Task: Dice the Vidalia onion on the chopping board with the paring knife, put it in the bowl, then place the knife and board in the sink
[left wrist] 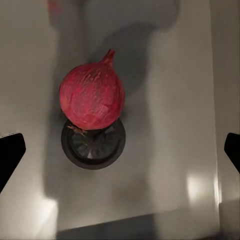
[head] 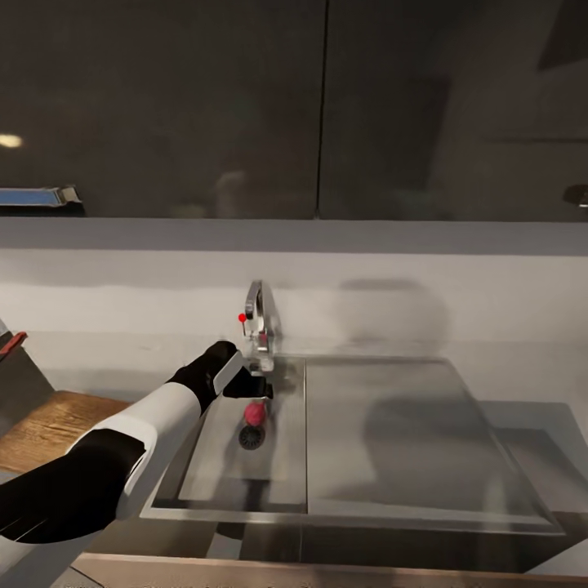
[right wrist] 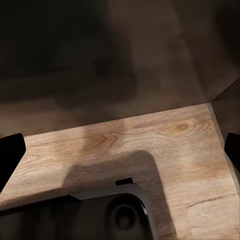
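Observation:
The Vidalia onion [head: 255, 414] [left wrist: 92, 97] has red skin and rests on the edge of the round drain [head: 251, 438] [left wrist: 94, 145] in the grey sink [head: 204, 482]. My left gripper [head: 249, 386] [left wrist: 120, 155] hangs open just above the onion, under the chrome tap [head: 260, 327]. Its fingertips [left wrist: 10, 155] stand wide apart, away from the onion on either side. My right gripper [right wrist: 120, 152] is open and empty, pointing down at a wooden floor [right wrist: 150, 135]. The chopping board is at the left; the paring knife and bowl are out of view.
The flat drainboard [head: 408, 441] lies right of the basin, set in the grey countertop [head: 523, 376]. A grey wall and dark upper cabinets [head: 327, 106] stand behind. The brown wooden chopping board lies at the left. A dark part of the robot [right wrist: 120, 215] is below the right gripper.

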{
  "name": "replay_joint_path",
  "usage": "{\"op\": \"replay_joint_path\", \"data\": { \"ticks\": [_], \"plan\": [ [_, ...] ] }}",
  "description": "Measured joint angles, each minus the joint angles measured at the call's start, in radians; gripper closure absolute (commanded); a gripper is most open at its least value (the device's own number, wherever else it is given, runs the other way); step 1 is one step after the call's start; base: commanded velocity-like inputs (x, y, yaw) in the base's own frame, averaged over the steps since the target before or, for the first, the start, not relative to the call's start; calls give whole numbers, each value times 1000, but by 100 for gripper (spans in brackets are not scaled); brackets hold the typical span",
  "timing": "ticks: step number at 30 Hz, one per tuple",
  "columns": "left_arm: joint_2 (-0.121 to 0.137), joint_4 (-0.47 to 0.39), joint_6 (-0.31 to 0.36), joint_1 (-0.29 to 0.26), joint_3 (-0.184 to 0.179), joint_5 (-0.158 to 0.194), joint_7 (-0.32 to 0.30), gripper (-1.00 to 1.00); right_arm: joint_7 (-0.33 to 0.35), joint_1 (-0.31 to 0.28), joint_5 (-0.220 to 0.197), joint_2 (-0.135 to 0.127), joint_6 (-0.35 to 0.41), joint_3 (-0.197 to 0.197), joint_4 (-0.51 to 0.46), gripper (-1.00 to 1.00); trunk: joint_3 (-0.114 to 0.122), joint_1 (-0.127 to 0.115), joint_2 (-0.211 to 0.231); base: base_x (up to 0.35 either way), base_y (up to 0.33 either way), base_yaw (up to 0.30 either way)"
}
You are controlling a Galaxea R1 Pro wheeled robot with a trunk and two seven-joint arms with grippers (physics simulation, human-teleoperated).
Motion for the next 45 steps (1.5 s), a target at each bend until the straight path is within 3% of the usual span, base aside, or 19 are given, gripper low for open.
{"op": "replay_joint_path", "data": {
  "ticks": [45],
  "plan": [
    [8,0,0,26,0,-2,-1,-100,0,0,0,0,0,0,0,-100,-70,0,0,28,1,0]
  ]
}}
